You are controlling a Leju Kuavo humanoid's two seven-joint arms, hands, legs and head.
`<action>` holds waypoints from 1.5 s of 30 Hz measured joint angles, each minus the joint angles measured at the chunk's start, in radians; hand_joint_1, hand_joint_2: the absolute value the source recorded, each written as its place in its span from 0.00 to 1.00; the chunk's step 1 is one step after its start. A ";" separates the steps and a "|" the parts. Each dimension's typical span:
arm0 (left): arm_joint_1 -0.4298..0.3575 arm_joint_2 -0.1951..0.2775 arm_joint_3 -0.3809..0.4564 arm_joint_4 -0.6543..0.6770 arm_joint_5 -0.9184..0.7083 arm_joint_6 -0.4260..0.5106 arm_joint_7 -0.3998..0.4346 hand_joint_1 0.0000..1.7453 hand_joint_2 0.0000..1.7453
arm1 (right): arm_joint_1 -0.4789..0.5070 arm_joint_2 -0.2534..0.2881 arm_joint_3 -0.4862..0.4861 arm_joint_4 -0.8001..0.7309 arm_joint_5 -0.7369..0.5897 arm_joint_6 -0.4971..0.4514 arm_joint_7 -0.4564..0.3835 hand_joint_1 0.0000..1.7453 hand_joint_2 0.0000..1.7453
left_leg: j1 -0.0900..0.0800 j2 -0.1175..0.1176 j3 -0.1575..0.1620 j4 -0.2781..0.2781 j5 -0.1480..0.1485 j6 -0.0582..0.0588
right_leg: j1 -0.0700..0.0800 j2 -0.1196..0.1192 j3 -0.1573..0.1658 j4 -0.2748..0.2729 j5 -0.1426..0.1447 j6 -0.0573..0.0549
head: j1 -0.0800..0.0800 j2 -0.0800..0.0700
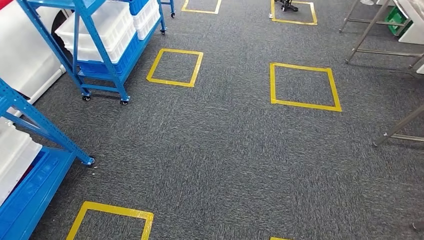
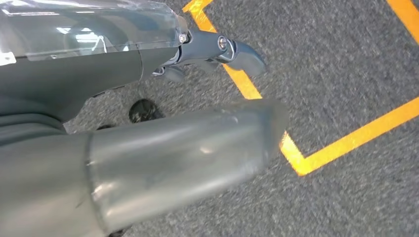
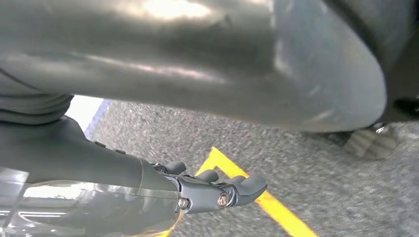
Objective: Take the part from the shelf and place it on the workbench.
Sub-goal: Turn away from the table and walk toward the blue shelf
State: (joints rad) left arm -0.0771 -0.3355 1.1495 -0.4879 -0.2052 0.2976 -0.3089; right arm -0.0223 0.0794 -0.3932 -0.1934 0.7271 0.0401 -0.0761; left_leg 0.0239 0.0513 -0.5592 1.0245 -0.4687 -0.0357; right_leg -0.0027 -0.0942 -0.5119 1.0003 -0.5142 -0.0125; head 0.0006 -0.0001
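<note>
Both empty, fingers loose: left hand (image 2: 217, 54), right hand (image 3: 217, 190), over carpet; shelf (image 1: 95, 45) well apart, ahead-left.

Both arms hang low over the floor. The left hand (image 2: 148, 123) holds nothing: its thick thumb lies alongside, and the dark fingers (image 2: 232, 52) reach out straight, slightly apart. The right hand (image 3: 163, 148) also holds nothing, with its dark fingers (image 3: 237, 187) extended and its thumb stretched out beside them.

Yellow tape squares (image 1: 304, 86) on grey carpet (image 1: 225, 150)
</note>
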 joint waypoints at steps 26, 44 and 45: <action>0.027 -0.029 -0.073 -0.037 -0.025 -0.021 -0.064 0.00 0.00 | 0.001 -0.003 -0.012 0.000 0.012 -0.006 0.001 0.00 0.00 | -0.011 -0.056 -0.114 0.228 -0.096 0.007 | 0.004 0.037 -0.010 -0.017 0.021 -0.032 | -0.001 0.000; 0.064 -0.028 -0.182 -0.082 0.044 -0.017 -0.028 0.00 0.00 | 0.007 -0.003 -0.019 0.000 0.013 -0.008 0.011 0.00 0.00 | -0.011 -0.128 0.020 -0.023 0.007 0.051 | -0.031 0.136 -0.051 0.088 -0.007 0.031 | 0.007 0.000; 0.067 -0.028 -0.193 -0.087 0.055 -0.014 -0.023 0.00 0.00 | 0.008 -0.003 -0.019 0.001 0.013 -0.007 0.013 0.00 0.00 | -0.010 -0.139 0.016 -0.019 0.006 0.042 | -0.032 0.156 -0.033 0.046 0.007 0.030 | 0.007 0.000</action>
State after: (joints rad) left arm -0.0097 -0.3633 0.9562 -0.5751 -0.1499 0.2833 -0.3321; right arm -0.0142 0.0761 -0.4119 -0.1926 0.7404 0.0329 -0.0628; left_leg 0.0142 -0.0875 -0.5434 1.0059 -0.4626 0.0067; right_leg -0.0342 0.0614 -0.5447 1.0462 -0.5071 0.0174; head 0.0073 0.0000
